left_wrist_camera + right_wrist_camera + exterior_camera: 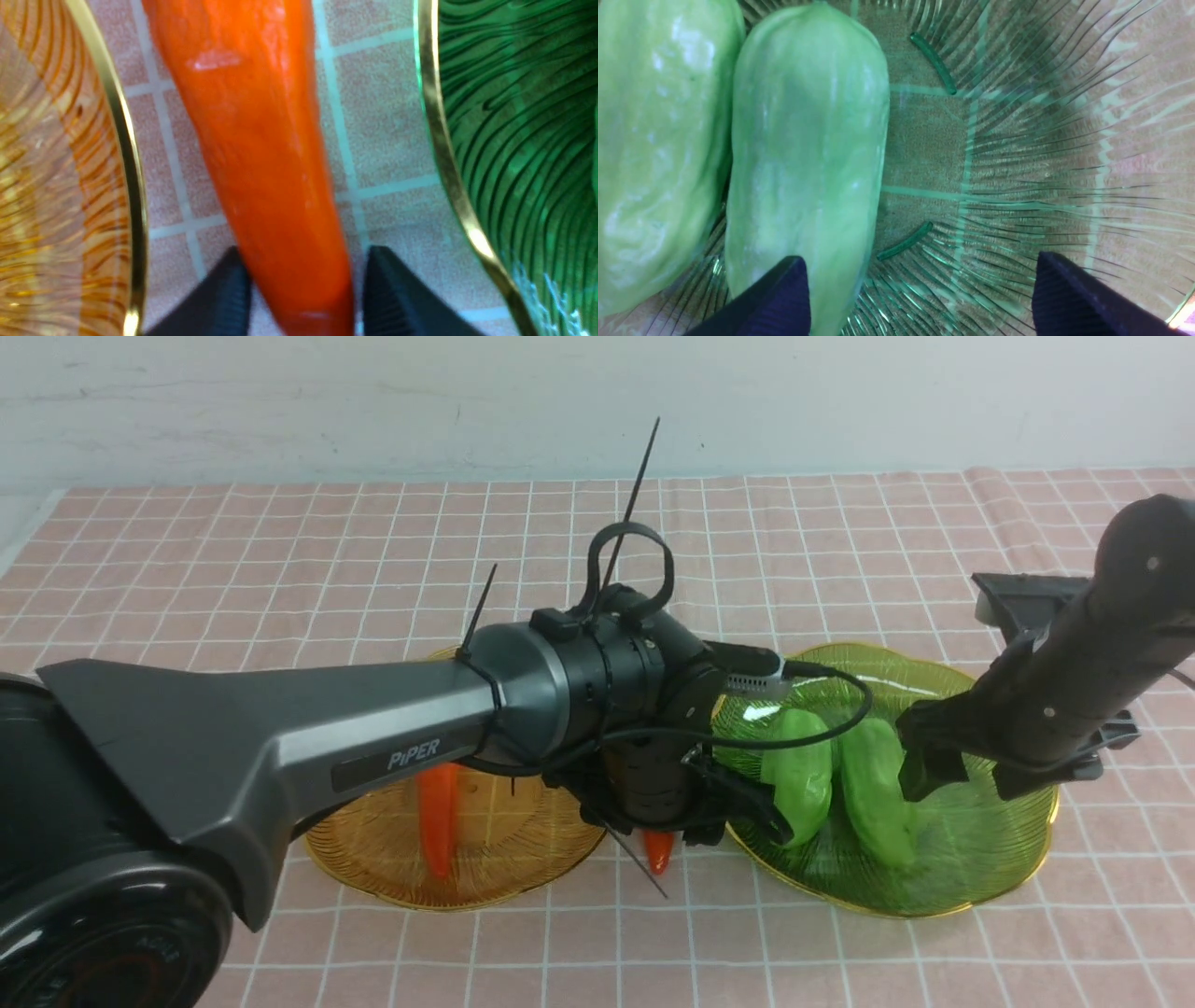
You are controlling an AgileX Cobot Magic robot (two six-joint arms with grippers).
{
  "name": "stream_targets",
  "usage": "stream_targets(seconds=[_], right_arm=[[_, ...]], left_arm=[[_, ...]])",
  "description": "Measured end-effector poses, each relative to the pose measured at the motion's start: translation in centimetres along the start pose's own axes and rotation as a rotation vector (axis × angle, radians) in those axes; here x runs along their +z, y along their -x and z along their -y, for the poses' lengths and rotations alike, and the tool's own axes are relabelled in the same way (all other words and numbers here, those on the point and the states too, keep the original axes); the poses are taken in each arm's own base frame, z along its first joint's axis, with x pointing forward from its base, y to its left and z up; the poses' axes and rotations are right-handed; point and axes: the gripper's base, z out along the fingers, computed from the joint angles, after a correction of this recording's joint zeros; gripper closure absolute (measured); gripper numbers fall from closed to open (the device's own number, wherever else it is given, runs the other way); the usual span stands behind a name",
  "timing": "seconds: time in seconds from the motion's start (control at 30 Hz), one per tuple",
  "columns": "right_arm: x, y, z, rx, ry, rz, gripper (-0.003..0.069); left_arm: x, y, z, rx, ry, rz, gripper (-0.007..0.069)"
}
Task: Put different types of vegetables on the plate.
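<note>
Left gripper [308, 280]: partly open, its fingertips on either side of an orange toy carrot [266, 163]. One fingertip lies against or very near the carrot's edge; a narrow gap shows at the other, so no firm hold is seen. This carrot sits between the two plates; in the front view its tip shows below the gripper, over the checked cloth [373, 569]. Whether it touches the cloth along its length: cannot tell. Its top end is out of sight.

Right gripper [920, 265]: wide open, nothing held, above the green plate [980, 840]. In its wrist view one fingertip overlaps the nearer green vegetable [876, 793]; contact cannot be told.

Green plate contents: that vegetable and a second ridged green vegetable [799, 793], side by side, both on the half toward the left arm.

Amber plate [373, 840], on the robot's left: holds another orange carrot [438, 817], partly hidden by the left arm [392, 719]. Both plates have gold rims and rest on the cloth. Pale wall [560, 401] behind.
</note>
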Motion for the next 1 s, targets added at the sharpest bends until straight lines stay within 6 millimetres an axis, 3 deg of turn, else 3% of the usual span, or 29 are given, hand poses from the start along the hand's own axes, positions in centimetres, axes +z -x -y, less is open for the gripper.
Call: stream_targets(seconds=[0.1,0.17,0.47,0.8,1.0], right_arm=[[0.0,0.0,0.0,0.005,0.005,0.000,0.0076],[0.0,0.0,-0.1,0.001,0.006,-0.001,0.0076],[0.0,-0.2,-0.1,0.001,0.008,-0.022,0.0076],[-0.4,-1.3,-0.5,-0.049,0.058,-0.131,0.0076],[-3.2,-1.8,-1.5,-0.077,0.142,-0.112,0.0076]], left_arm=[[0.0,0.0,0.0,0.001,0.001,0.001,0.0433],[-0.1,0.0,0.0,0.001,0.000,0.002,0.0468],[-2.4,0.4,-0.1,-0.006,-0.012,0.026,0.0481],[-9.5,1.2,-0.9,0.023,-0.036,0.139,0.0484],[-12.8,1.3,-4.3,0.007,0.089,0.109,0.0484]])
